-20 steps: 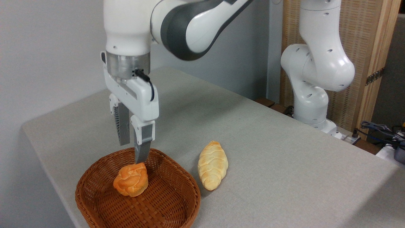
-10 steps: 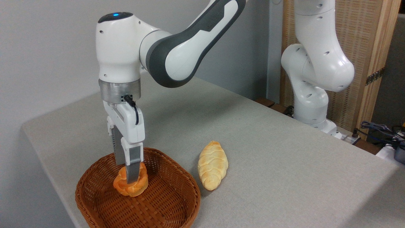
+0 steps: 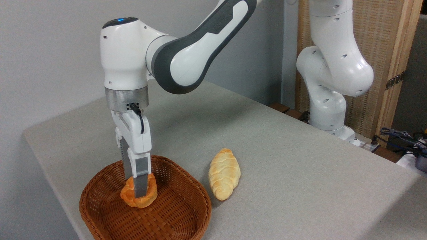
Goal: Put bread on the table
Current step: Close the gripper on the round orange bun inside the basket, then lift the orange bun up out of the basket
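Observation:
The bread (image 3: pixel 151 195), a small orange-golden knotted bun, lies inside the brown wicker basket (image 3: pixel 201 197) at the front left of the table (image 3: pixel 283 156). My gripper (image 3: pixel 137 192) points straight down into the basket. Its fingers are open around the bun at front and back, and the near finger (image 3: pixel 140 181) covers the bun's middle. The bun bulges out on both sides of that finger and still rests on the basket floor. The far finger is mostly hidden.
A longer pale braided loaf (image 3: pixel 224 174) lies on the table just right of the basket. The arm's white base (image 3: pixel 328 100) stands at the far right edge, with cables (image 3: pixel 400 136) beyond it. The table's left and front edges are close to the basket.
My gripper has come down from above the bun into the basket, turned at the wrist, and its fingers are now open around the bun. The bun has barely shifted.

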You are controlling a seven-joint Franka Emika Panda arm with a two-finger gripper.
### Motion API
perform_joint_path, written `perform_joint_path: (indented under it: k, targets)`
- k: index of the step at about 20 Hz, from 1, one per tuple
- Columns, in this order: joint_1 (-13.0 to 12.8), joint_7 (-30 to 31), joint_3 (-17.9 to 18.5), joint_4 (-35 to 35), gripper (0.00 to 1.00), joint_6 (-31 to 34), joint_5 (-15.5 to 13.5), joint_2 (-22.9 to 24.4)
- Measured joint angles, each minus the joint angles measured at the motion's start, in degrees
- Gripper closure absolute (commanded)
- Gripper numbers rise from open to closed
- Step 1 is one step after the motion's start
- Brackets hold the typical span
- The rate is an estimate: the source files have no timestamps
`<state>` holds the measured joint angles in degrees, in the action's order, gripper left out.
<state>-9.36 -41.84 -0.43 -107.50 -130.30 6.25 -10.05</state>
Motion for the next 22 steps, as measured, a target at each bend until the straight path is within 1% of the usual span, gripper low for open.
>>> perform_joint_path:
  k: [1, 2, 3, 4, 6, 8, 11, 22]
  targets:
    - [0.00, -0.01, -0.01, 0.00, 0.03, 0.00, 0.03, -0.08]
    - [-0.01, -0.01, -0.03, 0.00, 0.07, 0.00, 0.04, -0.19]
    - [-0.02, -0.02, -0.12, 0.00, 0.15, 0.00, 0.04, -0.30]
    - [-0.02, -0.03, -0.35, -0.02, 0.29, 0.00, 0.04, -0.45]
    - [-0.05, -0.03, -0.78, -0.14, 0.52, 0.00, 0.05, -0.73]
    - [-0.06, -0.06, -0.93, -0.19, 0.63, 0.00, 0.10, -0.98]
    - [-0.06, -0.11, -0.94, -0.19, 0.71, 0.00, 0.16, -1.08]
    - [-0.06, -0.19, -0.95, -0.18, 0.72, -0.01, 0.19, -1.08]
